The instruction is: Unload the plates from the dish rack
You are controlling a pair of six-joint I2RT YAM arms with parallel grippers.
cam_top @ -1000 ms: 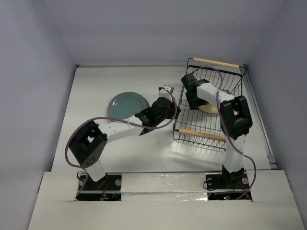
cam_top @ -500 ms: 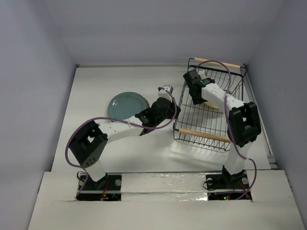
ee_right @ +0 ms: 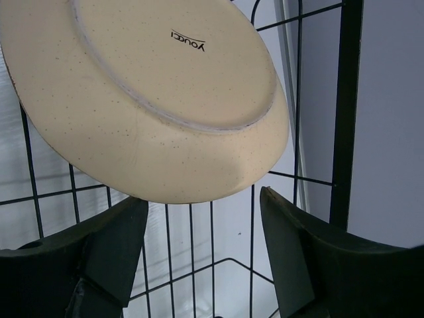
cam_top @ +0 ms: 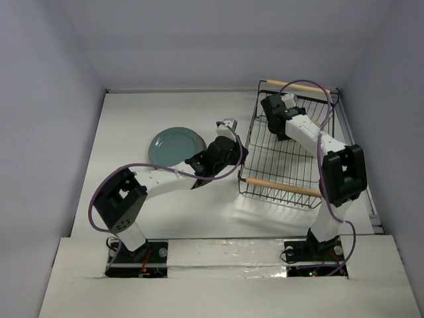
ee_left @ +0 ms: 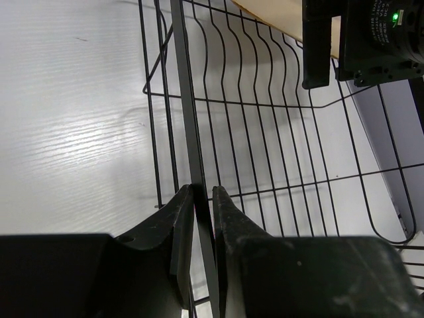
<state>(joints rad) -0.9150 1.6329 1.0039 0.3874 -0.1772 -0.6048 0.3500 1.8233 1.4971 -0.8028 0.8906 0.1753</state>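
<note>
Table [cam_top: 132,112], one teal plate [cam_top: 175,144], one tan plate [ee_right: 146,86]

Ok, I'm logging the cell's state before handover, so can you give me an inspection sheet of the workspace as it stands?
Surface: white table, no spills seen.
Job's things: teal plate lies flat on the table, left of the dish rack; tan plate is inside the rack, underside facing the right wrist camera.
Clutter: nothing seen.
Grippers: left pincer shut on the rack's left rim wire; right pincer open inside the rack, fingers either side of the tan plate's lower edge, not gripping.
Cables: purple cables loop along both arms; the right one arcs over the rack's far end.
Surroundings: pale walls on three sides.
</note>
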